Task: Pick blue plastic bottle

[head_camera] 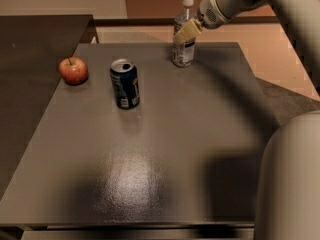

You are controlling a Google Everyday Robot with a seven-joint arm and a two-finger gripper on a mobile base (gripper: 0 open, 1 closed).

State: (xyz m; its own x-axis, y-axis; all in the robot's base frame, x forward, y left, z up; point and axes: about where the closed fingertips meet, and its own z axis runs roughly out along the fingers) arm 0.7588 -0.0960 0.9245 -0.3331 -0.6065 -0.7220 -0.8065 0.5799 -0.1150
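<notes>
The blue plastic bottle (pixel 183 46) is clear with a white cap and a pale label. It stands upright at the far edge of the grey table (pixel 165 149), right of centre. My gripper (pixel 182 35) reaches in from the upper right. Its cream-coloured tip lies across the bottle's upper body, just below the neck, and hides part of it. The bottle's base rests on the table.
A dark blue drink can (pixel 124 83) stands left of centre, and a red apple (pixel 73 70) lies further left. A dark counter (pixel 35 39) adjoins the table on the left. Part of my own arm (pixel 292 179) fills the lower right corner.
</notes>
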